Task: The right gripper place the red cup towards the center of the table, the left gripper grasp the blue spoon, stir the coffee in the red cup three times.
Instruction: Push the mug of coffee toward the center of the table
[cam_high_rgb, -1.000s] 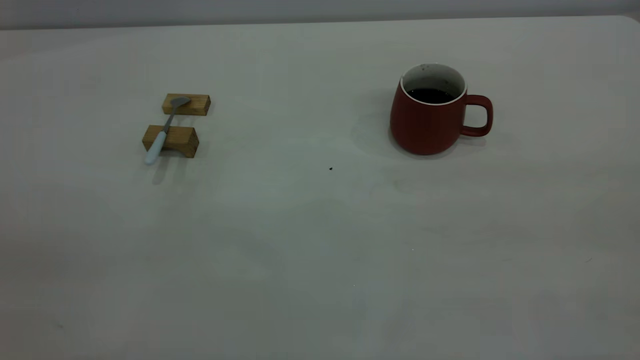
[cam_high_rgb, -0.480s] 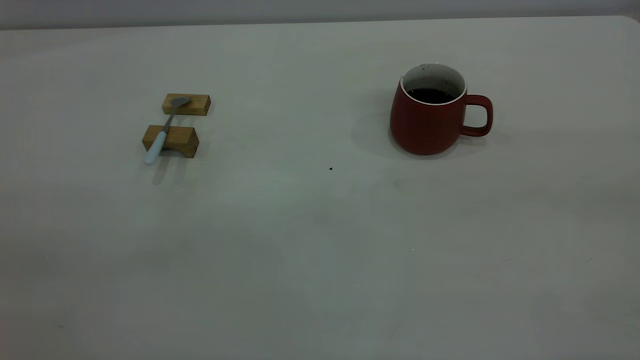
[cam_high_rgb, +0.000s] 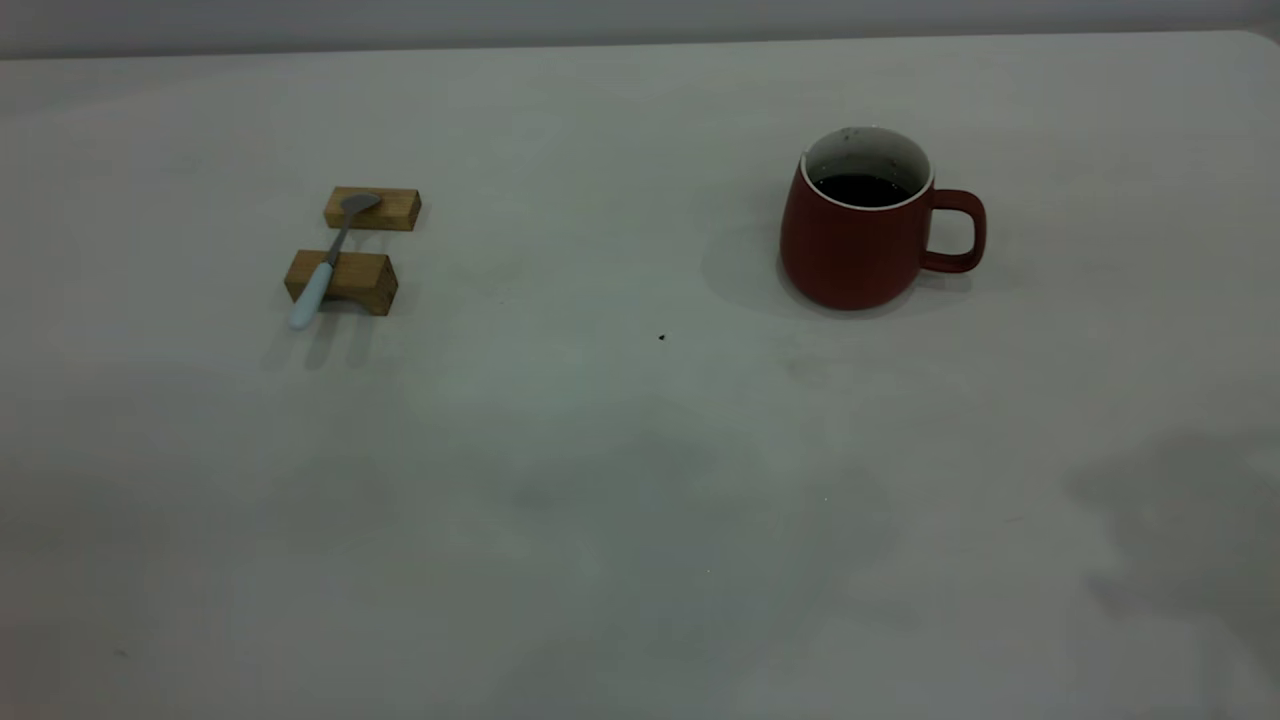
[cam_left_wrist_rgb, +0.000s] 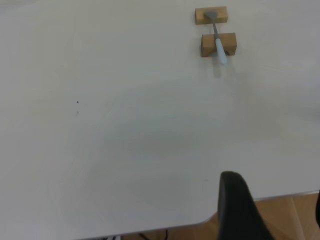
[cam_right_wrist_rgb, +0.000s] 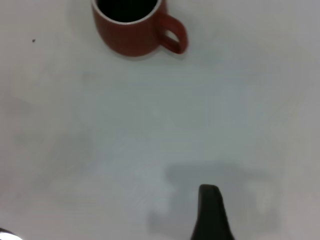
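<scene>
Right tool (cam_right_wrist_rgb: 210, 212) shows only as one dark part in its own wrist view, so whether it is wide or narrow cannot be told. It holds nothing and hangs above bare surface (cam_high_rgb: 620, 520), well apart from the red cup (cam_high_rgb: 858, 235). A soft shadow (cam_high_rgb: 1180, 520) lies toward the near right corner of the surface, which suggests that the arm is up over that part.

Left tool (cam_left_wrist_rgb: 237, 207) is also seen only in part, and its opening cannot be told either. It carries nothing and sits over the near edge of the surface, by a rounded corner, with wooden floor (cam_left_wrist_rgb: 300, 215) showing beyond. It is well apart from the blue spoon (cam_high_rgb: 327, 262).

The red cup stands upright toward the right edge and nearer the far edge than the near one, with its handle turned to the right edge. The coffee (cam_high_rgb: 860, 190) lies dark and level below the white rim. The blue spoon lies toward the left edge across two wooden blocks (cam_high_rgb: 345, 280). Its grey bowl rests on the farther block and its pale handle crosses the nearer one and juts past it.

As I judge it, no part of the task is done. The cup has not been brought to the center, the spoon is untouched, and all three stirs remain. The first step in hand is the right arm's reach for the cup.
</scene>
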